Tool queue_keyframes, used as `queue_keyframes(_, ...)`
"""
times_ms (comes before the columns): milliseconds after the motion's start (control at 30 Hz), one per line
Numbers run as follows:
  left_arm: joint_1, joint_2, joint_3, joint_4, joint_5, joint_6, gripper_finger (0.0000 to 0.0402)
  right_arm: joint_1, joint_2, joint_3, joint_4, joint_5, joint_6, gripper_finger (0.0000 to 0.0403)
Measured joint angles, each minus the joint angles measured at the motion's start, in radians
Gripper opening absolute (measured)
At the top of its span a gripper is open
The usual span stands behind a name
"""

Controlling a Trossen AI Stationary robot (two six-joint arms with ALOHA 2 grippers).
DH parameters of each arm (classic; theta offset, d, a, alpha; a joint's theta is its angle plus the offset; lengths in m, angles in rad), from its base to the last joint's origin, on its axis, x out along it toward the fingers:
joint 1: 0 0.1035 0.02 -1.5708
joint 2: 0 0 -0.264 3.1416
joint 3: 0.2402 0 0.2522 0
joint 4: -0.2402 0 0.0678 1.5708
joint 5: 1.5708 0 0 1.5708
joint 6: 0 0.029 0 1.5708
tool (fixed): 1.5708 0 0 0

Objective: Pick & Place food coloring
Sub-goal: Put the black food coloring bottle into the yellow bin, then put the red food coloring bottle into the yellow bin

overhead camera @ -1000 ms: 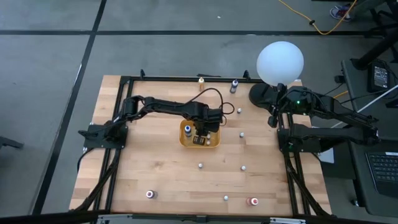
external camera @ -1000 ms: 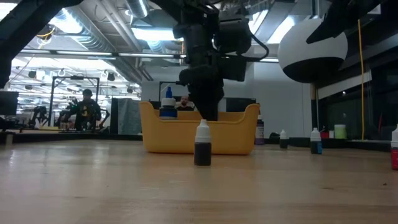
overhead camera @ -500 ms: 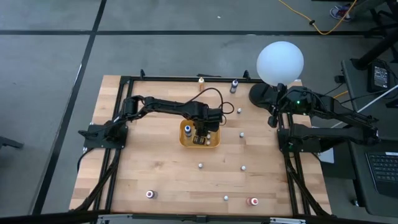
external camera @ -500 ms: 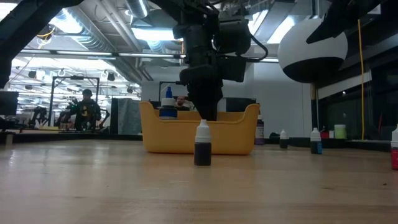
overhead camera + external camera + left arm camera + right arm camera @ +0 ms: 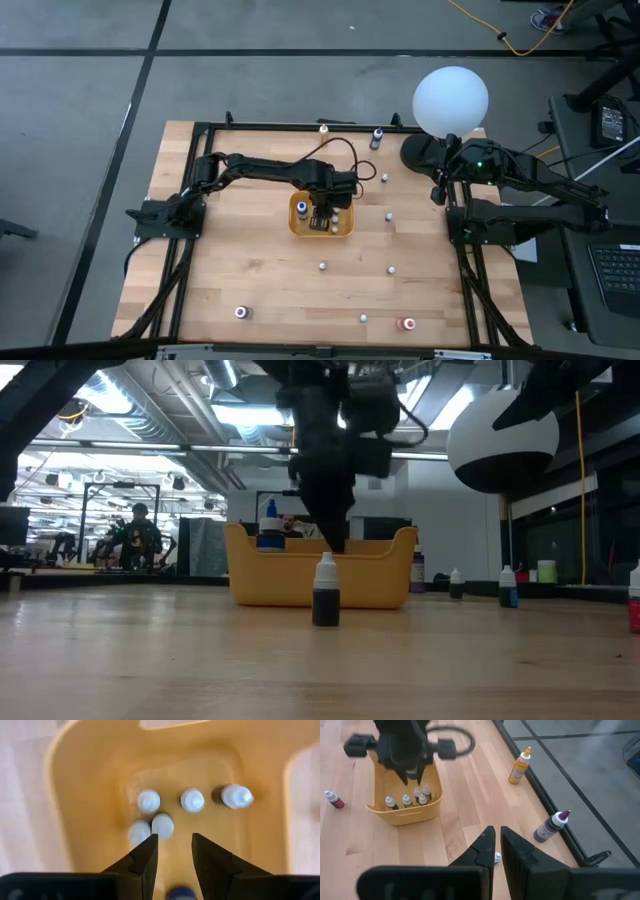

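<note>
1. The left gripper point(image 5: 172, 851) hangs over the yellow tray point(image 5: 296, 225) at mid-table, fingers parted and empty above five white-capped food coloring bottles point(image 5: 192, 800); the drop looks done.
2. Next: fetch a loose bottle point(image 5: 322, 266) just beyond the tray's front edge.
3. The right gripper point(image 5: 497, 843) waits pinched shut, empty, near the right edge.

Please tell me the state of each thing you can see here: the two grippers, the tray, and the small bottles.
Left gripper: above the tray, jaws apart, holding nothing.
Right gripper: waiting at the table's right side, jaws shut, empty.
Tray: upright on the table, holding several bottles.
Bottles in the tray: standing upright, caps on.
Dark bottle: upright on the table, outside the tray.
Red bottle: on the table near its front edge, outside the tray.
</note>
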Motion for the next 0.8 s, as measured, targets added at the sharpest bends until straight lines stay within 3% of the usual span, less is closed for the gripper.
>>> queue_keyframes(333, -0.044, -0.036, 0.265, -0.291, -0.038, -0.027, 0.0104, 0.0, 0.0, 0.0, 0.0, 0.0, 0.0, 0.0034)
queue_keyframes(467, -0.096, -0.05, 0.338, -0.313, 0.028, -0.045, 0.0102, 0.0, 0.0, 0.0, 0.0, 0.0, 0.0, 0.0034)
queue_keyframes(800, -0.253, -0.046, 0.351, -0.321, 0.053, -0.207, 0.0097, 0.0, 0.0, 0.0, 0.0, -0.001, -0.004, 0.0034)
